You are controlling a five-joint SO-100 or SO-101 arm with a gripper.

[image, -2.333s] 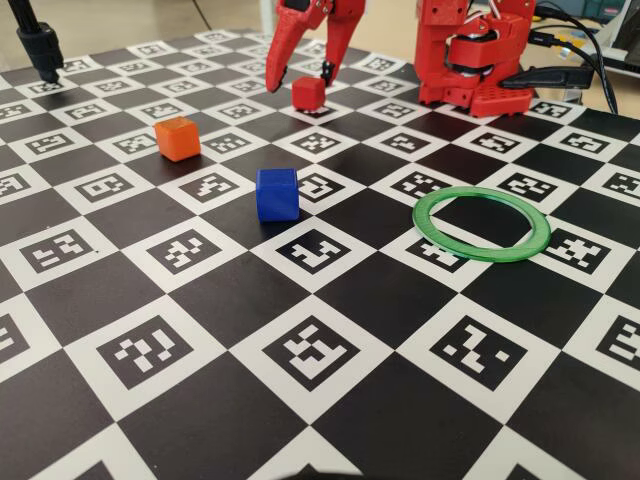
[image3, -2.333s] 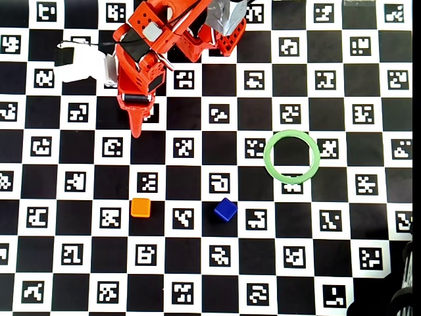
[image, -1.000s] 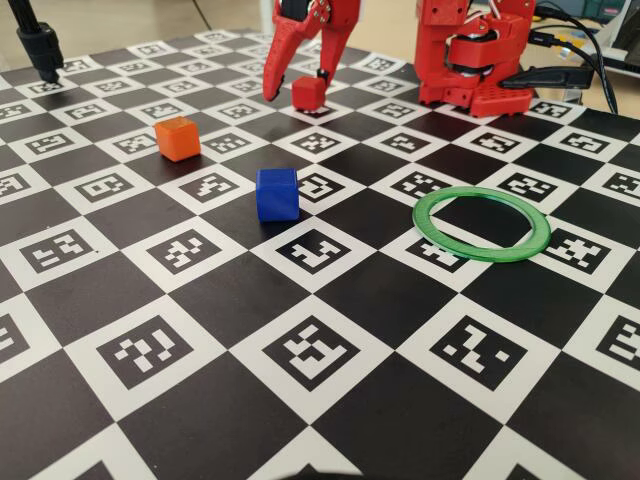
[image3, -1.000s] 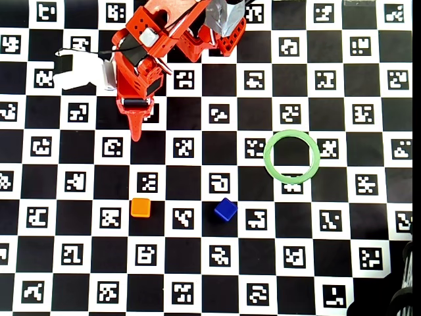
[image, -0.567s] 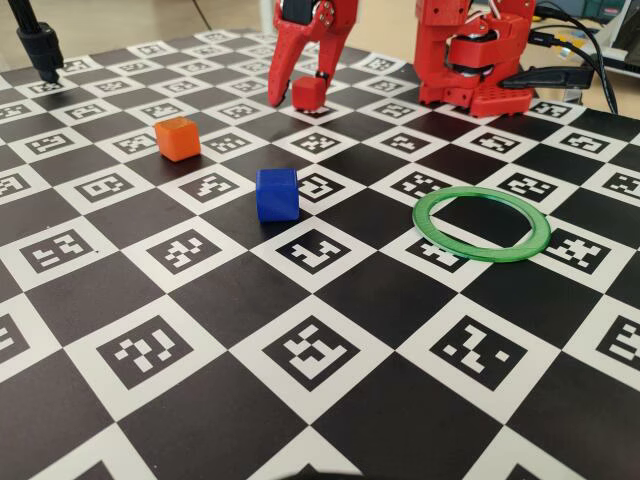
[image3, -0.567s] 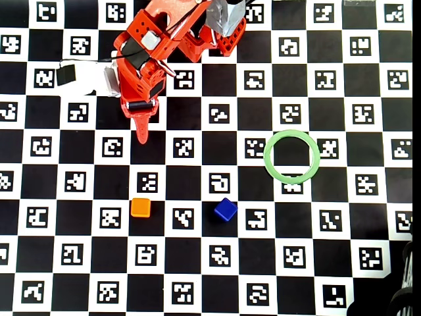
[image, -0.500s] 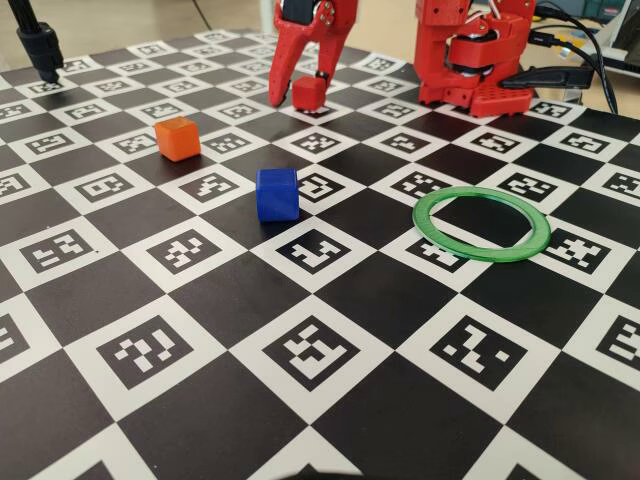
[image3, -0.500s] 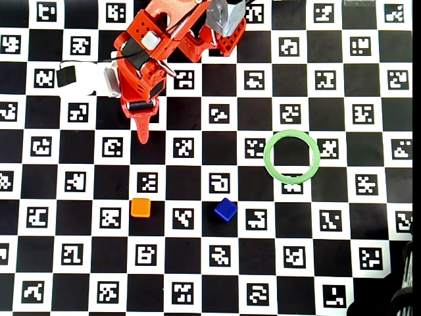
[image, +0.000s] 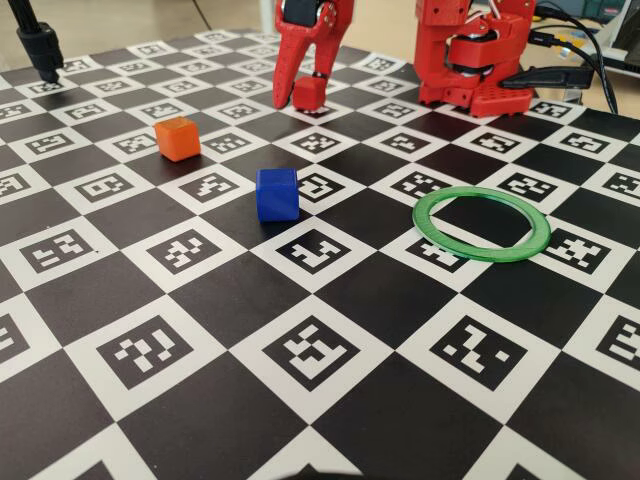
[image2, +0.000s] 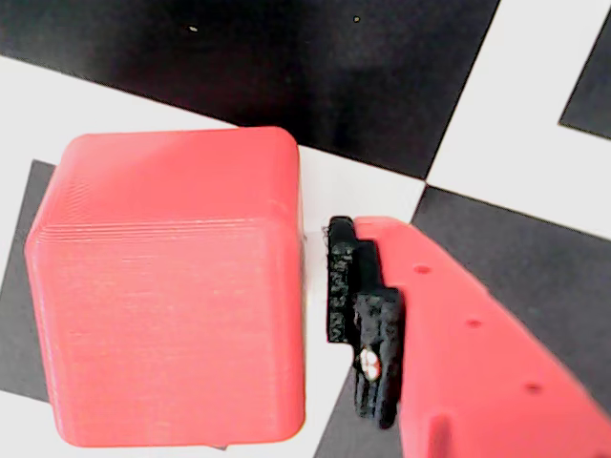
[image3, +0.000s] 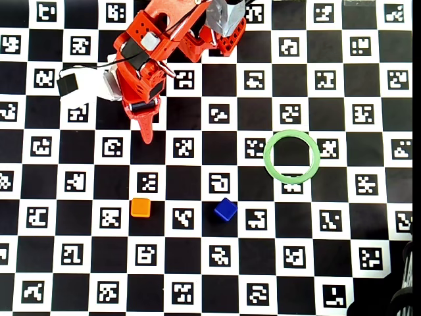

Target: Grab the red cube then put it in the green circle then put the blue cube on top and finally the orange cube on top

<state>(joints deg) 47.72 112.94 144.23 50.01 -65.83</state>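
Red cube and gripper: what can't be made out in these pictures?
- Overhead view: the red cube is hidden under the gripper and arm.
- Wrist view: only one finger shows beside the red cube; the other is out of frame, so a full grip cannot be told.
- Fixed view: whether the red cube rests on the checkered board or is lifted is too small to tell.
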